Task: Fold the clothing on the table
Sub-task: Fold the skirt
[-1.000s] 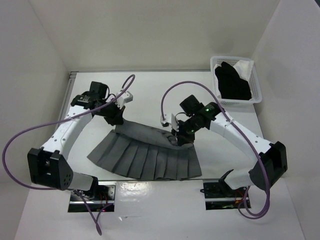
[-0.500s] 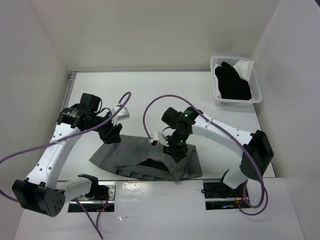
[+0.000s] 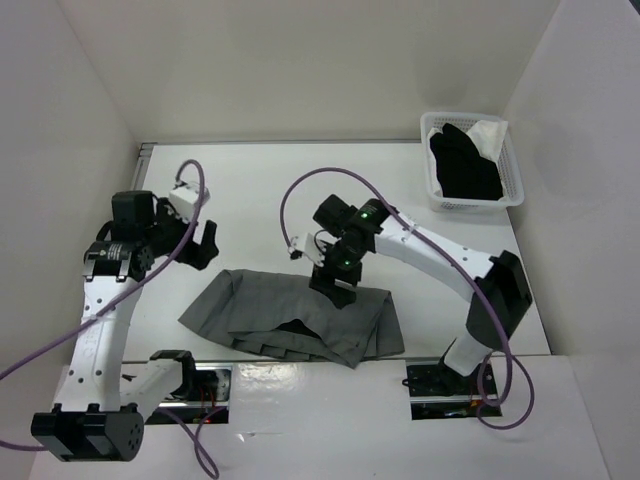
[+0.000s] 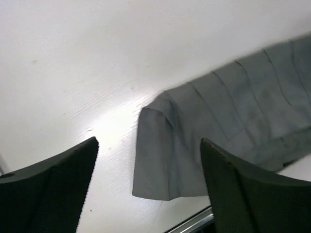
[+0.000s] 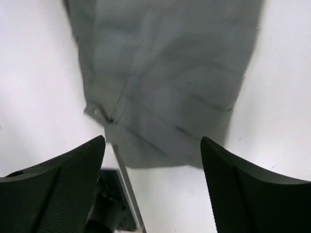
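The clothing (image 3: 290, 318), a grey pleated skirt, lies folded over on itself near the table's (image 3: 290, 185) front edge. My left gripper (image 3: 205, 243) hangs open above bare table, just past the skirt's left far corner. In the left wrist view the gripper (image 4: 149, 141) holds nothing, and the skirt's folded corner (image 4: 165, 160) lies below between the fingers. My right gripper (image 3: 337, 282) is open over the skirt's far edge, right of its middle. In the right wrist view the gripper (image 5: 153, 139) is empty, with the pleated cloth (image 5: 170, 73) under and ahead of it.
A white mesh basket (image 3: 512, 165) at the back right holds a black garment (image 3: 465, 165) and a white cloth (image 3: 490, 130). White walls close in the left, back and right sides. A metal rail (image 4: 194, 223) runs along the front edge by the skirt.
Both grippers carried the skirt's far edge towards the front, folding it over, then opened and let go. The left arm drew back to the left; the right shifted slightly.
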